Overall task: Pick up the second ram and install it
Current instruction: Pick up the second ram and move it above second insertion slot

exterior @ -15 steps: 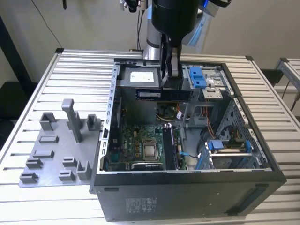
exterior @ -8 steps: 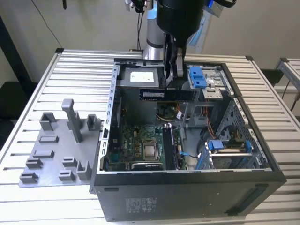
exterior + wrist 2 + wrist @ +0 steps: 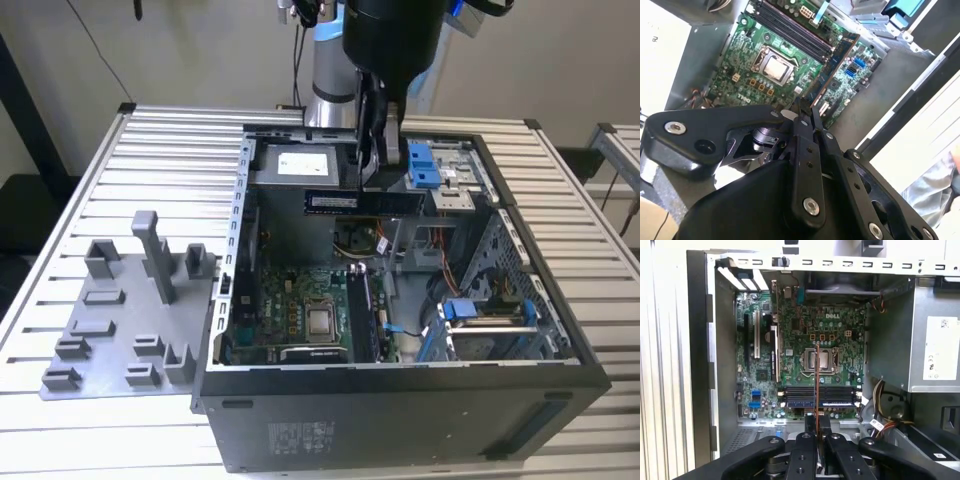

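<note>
Exterior view puts the pincer in the upper middle of the frame, closed on the top edge of the second ram. The stick hangs level and on edge above the open computer case, clear of the boards below. Gripping it by the long upper edge leaves the contact edge free and pointing down, which looks like the reason for this hold. In the first wrist view the second ram shows edge-on as a thin line. It lies across the memory slots on the motherboard rather than along them, so I judge it not yet lined up with them. One slot seems already filled. Toward the exterior view's left, the grey holder tray sits on the bench, well apart from the stick.
</note>
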